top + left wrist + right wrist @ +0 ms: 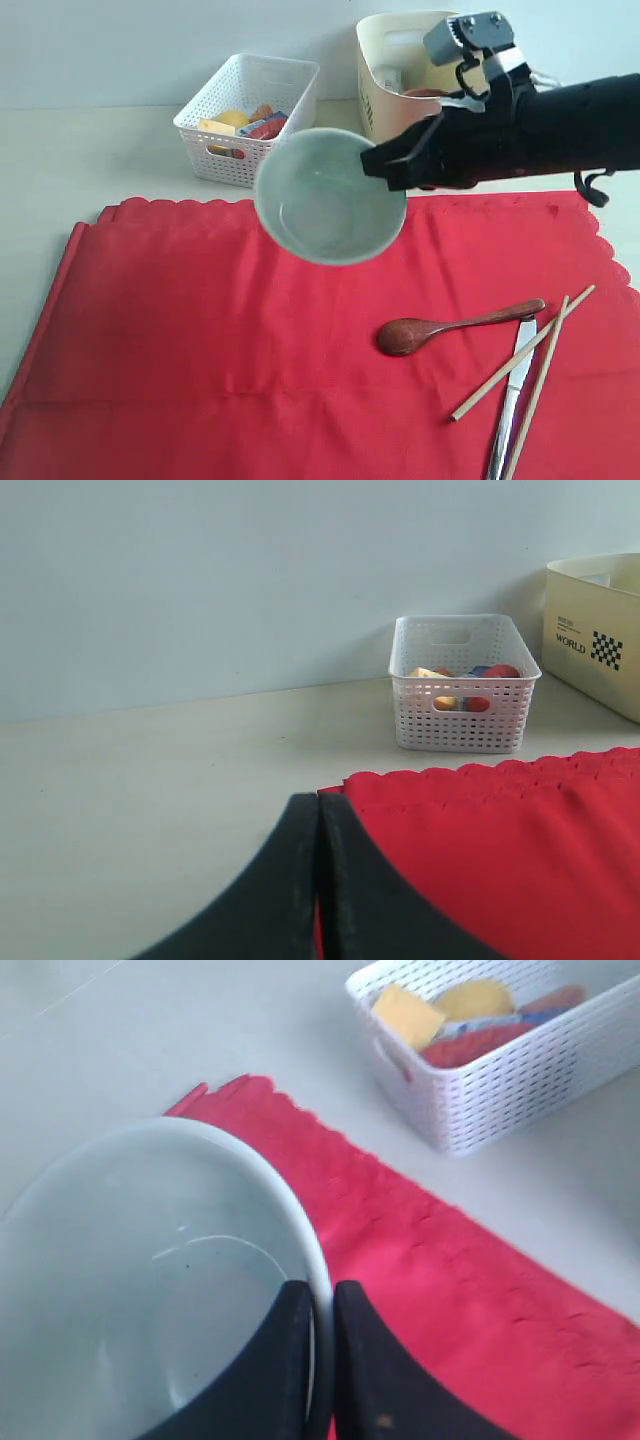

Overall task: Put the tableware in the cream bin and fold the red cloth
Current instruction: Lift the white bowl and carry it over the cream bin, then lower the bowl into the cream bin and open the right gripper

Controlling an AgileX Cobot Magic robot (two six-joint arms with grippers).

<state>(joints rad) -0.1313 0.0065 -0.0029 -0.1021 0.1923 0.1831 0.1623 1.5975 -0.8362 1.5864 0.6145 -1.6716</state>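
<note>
Bowl [330, 195], pale green-white, hangs tilted in the air above the red cloth [200, 330] in the exterior view. Its rim is pinched by the right fingers [400, 162] and its open side faces the camera. Below those fingers, on the cloth, lie the spoon [450, 328], the knife [512, 400] and the 2 chopsticks [523, 352], 1 of them crossing the knife. Behind the fingers stands the cream bin [375, 100], and past the bowl the white basket [250, 120] of food sits on the bench [60, 160]. In the left wrist view the left fingers [290, 880] are pressed together with nothing between them, the cloth's [500, 850] scalloped corner just beyond their tips. Well ahead of them stand the basket [460, 695] and, beside it, the cream bin [595, 630]. In the right wrist view the right fingers [280, 1360] clamp narrowly on the bowl's [150, 1290] rim, 1 inside and 1 outside. The cloth's [450, 1290] edge lies beneath them, and the basket [500, 1070] beyond.
</note>
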